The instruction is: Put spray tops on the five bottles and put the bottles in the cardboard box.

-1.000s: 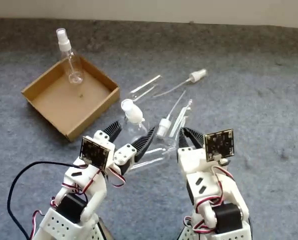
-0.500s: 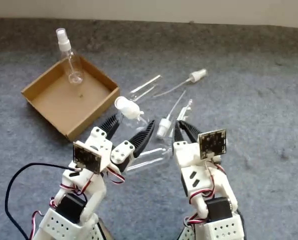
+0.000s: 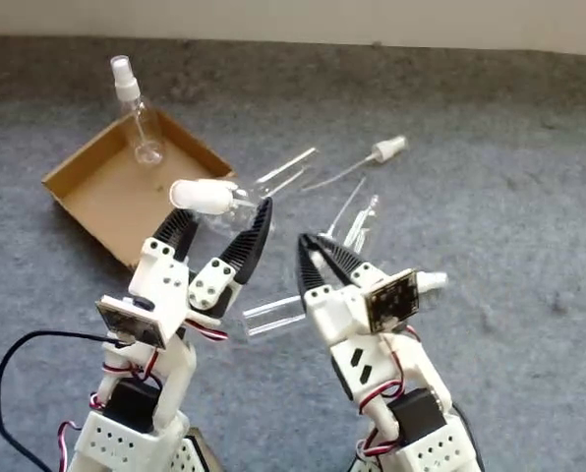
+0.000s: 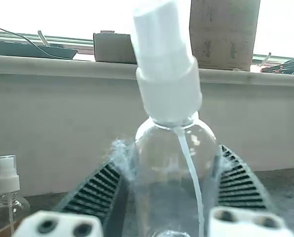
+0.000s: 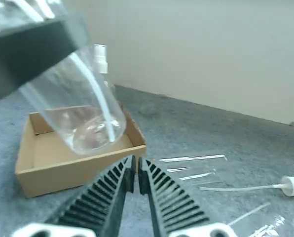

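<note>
Jaws: your left gripper (image 3: 224, 209) is clamped on the capped bottle (image 3: 203, 195), just right of the cardboard box (image 3: 111, 197); the right gripper (image 5: 136, 160) has its jaws together, empty. Lower the capped bottle gently beside the standing bottle (image 3: 146, 133) before releasing.

Left claw (image 3: 222, 212) raised the capped bottle (image 3: 205, 195) toward the box (image 3: 114, 202).

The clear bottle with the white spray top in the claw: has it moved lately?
Yes. The clear capped bottle, held by the left gripper, shifted toward the brown cardboard box.
</note>
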